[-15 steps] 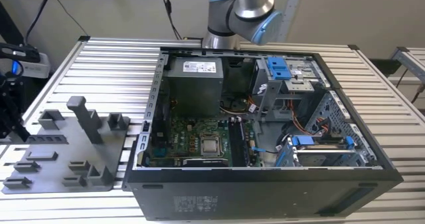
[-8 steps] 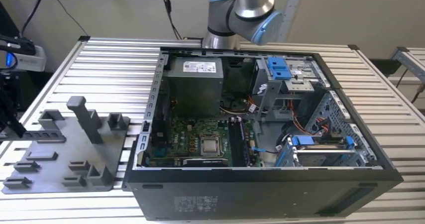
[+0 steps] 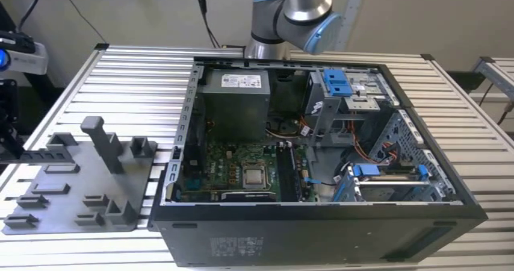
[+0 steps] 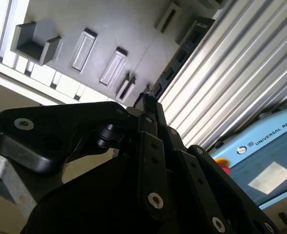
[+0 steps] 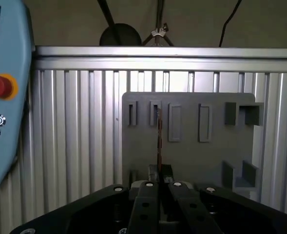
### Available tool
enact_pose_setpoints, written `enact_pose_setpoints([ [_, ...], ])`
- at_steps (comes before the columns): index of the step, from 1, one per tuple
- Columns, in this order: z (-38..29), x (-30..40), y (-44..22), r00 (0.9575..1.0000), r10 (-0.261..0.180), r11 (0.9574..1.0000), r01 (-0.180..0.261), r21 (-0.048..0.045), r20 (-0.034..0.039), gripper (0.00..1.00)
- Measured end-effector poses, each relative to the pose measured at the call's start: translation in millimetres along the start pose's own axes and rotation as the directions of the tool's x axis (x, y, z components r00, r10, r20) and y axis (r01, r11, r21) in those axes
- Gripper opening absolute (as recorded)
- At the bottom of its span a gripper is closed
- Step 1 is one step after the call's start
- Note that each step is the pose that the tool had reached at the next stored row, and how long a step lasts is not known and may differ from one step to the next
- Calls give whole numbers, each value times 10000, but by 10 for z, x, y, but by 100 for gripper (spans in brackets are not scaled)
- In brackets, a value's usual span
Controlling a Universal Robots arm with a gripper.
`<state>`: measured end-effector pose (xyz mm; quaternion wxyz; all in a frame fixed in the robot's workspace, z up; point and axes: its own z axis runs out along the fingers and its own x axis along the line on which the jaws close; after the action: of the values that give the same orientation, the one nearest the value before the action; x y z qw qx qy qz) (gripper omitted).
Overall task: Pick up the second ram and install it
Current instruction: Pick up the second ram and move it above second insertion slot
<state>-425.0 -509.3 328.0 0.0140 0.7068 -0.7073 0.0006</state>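
Dark and thin, the ram [image 5: 159,136] shows edge-on in the first wrist view. Its near end is pinched between the gripper's [image 5: 159,171] fingers, which are pressed in on it. It hangs over the grey tray [image 5: 206,156], apparently clear of the tray's slots, so the pick looks done. The install is not: the exterior view shows the motherboard [image 3: 233,156] inside the open case [image 3: 321,238], well apart from the tray.
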Motion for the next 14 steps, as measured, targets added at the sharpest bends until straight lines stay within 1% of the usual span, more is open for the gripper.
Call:
enact_pose_setpoints([
  [6, -131, 3, 2, 10000, -1, 10000, 1, -1, -1, 14],
  [14, -330, 7, 6, 10000, 0, 10000, 0, 0, 0, 14],
])
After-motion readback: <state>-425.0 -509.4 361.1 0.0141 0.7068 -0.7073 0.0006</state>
